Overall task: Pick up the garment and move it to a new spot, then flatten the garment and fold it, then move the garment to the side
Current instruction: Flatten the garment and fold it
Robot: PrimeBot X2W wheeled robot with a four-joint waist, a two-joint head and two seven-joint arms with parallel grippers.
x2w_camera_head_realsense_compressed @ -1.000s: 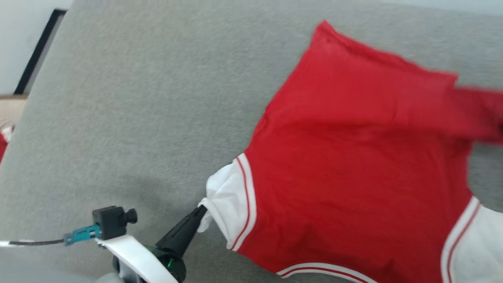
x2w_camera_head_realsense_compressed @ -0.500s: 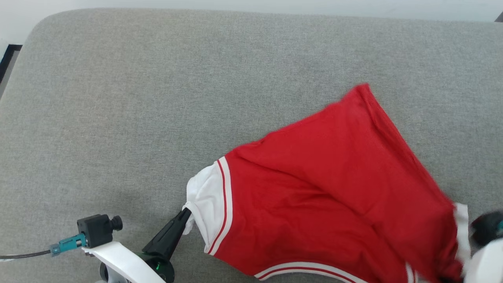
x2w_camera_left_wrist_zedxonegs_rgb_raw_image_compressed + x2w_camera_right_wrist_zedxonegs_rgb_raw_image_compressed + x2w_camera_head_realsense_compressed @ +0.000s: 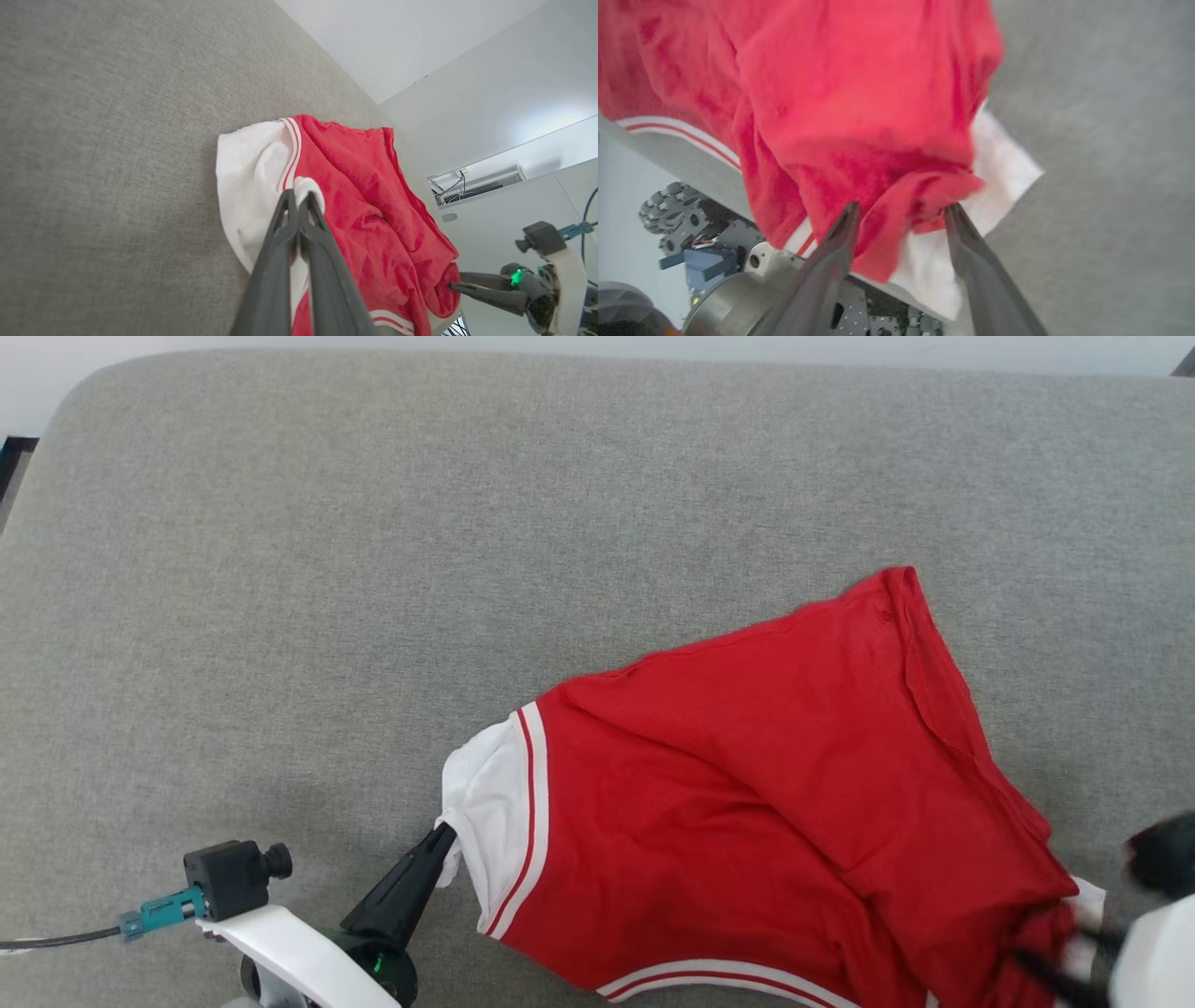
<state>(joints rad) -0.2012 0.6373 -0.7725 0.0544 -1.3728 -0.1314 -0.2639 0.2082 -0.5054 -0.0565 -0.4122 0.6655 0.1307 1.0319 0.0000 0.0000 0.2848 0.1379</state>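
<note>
1. Head view: one grey cushion [image 3: 373,569], fabric-covered, broad and flat, with a rounded far-left corner. It carries the shirt listed below.
2. One shirt [image 3: 747,821], red with white short sleeves and red-and-white striped trim. It lies on the near right part of the cushion, plain side up and rumpled, with its body folded over towards the right. A striped band runs along its near edge. In the right wrist view its near corner overhangs the cushion's front edge.
3. One left gripper [image 3: 439,840], at the lower left of the head view. Its fingers are pressed together on the edge of the left sleeve [image 3: 485,793]. The left wrist view shows a small fold of white cloth nipped between the tips.
4. One right gripper [image 3: 902,210], at the shirt's near right corner. Its fingers are spread apart, not clamped. A bunched red fold sits between them, just beside the right sleeve [image 3: 999,172].
5. One wrist camera [image 3: 233,877], a small black block on the left arm with a teal plug and a thin cable.
</note>
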